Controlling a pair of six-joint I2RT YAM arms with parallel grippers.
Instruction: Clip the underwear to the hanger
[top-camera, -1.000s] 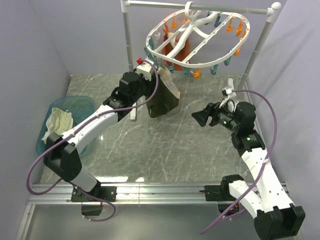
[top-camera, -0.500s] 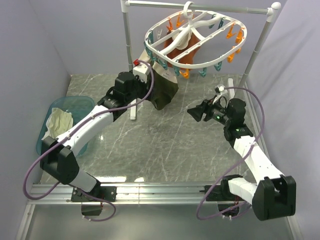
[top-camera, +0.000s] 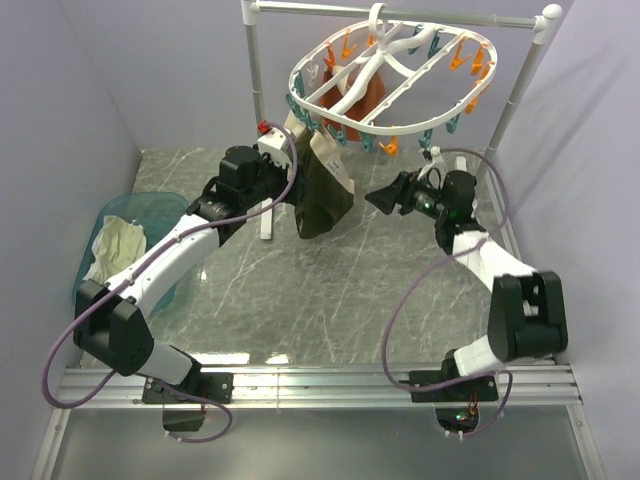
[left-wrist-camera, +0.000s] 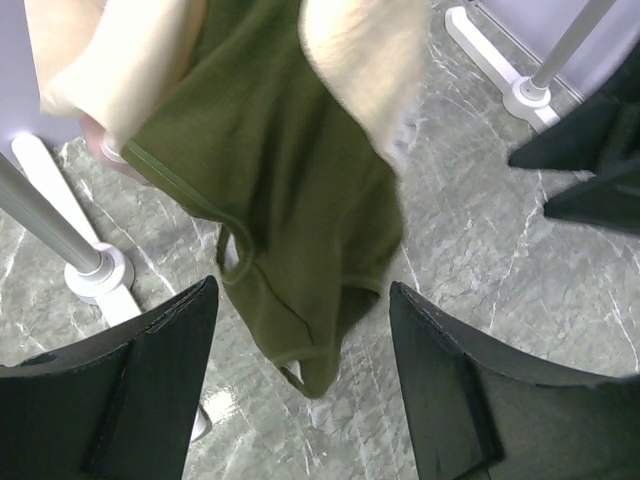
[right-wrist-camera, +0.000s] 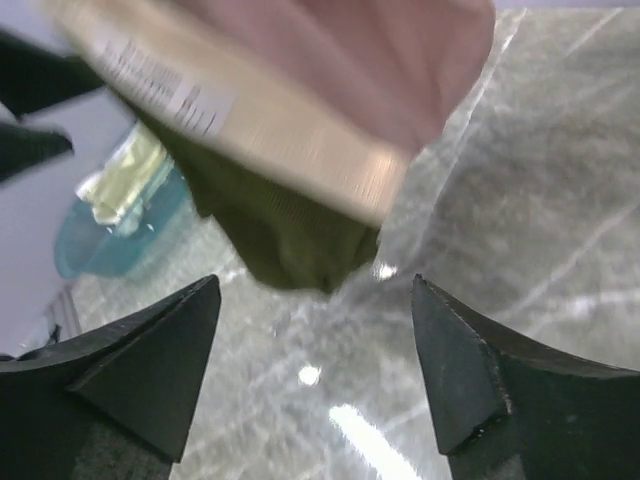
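Since the underwear (top-camera: 325, 195) hangs on its own from the near-left rim of the hanger (top-camera: 293, 78), seemingly pinned by its waistband, neither claw needs to grip it. The left gripper (left-wrist-camera: 302, 290) just left of it and the right gripper (right-wrist-camera: 315, 285) to its right both stand spread and empty. At the left, a basin (top-camera: 160, 205) holds a cream cloth (top-camera: 115, 245).

- The underwear (left-wrist-camera: 290, 200) runs off the top edge of the left wrist view, and its pale waistband (left-wrist-camera: 365, 60) is smeared there.
- From the right wrist, the print on the label (right-wrist-camera: 165, 85) is too blurred to read. The pink garment (right-wrist-camera: 390, 50) behind it is cut off at the top.
- From above, the spot where the underwear meets the hanger (top-camera: 296, 78) is too small to make out.
- The left arm (top-camera: 180, 250) covers part of the blue tub (top-camera: 130, 200).
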